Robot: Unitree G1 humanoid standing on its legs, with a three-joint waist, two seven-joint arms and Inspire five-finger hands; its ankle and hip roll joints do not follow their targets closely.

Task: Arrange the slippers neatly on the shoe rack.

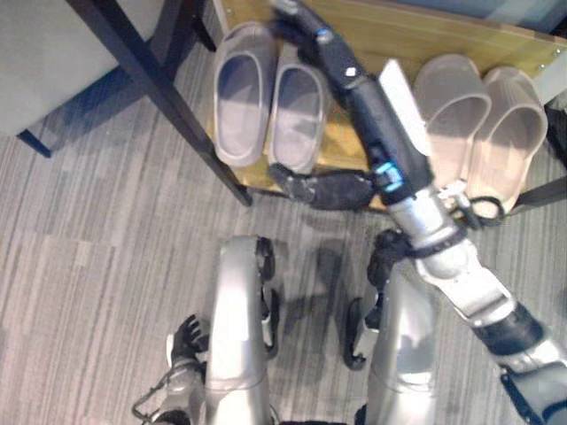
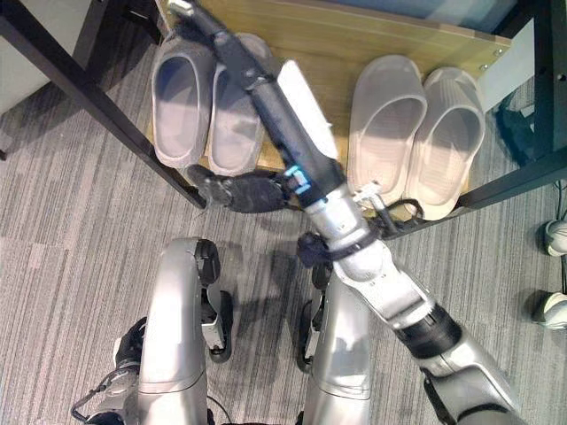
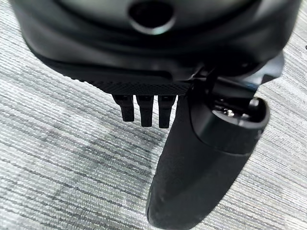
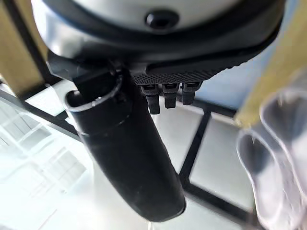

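Observation:
On the wooden shelf (image 1: 390,40) of the shoe rack, a grey pair of slippers (image 1: 244,93) (image 1: 297,115) stands side by side at the left. A beige pair (image 1: 452,106) (image 2: 447,133) stands at the right. My right arm reaches across the shelf between the pairs. My right hand (image 1: 297,22) hovers open over the toes of the grey pair and holds nothing. A blurred pale slipper (image 4: 278,158) shows past its fingers (image 4: 165,96). The hand's dark thumb sticks out at the shelf's front edge. My left hand (image 1: 186,341) hangs open low by my side over the carpet.
Black frame bars of the rack run diagonally at the left (image 1: 159,88) and stand at the right (image 2: 540,80). A grey piece of furniture (image 1: 53,62) stands at the upper left. Someone's white shoes (image 2: 554,235) show at the right edge. Grey striped carpet (image 1: 89,230) covers the floor.

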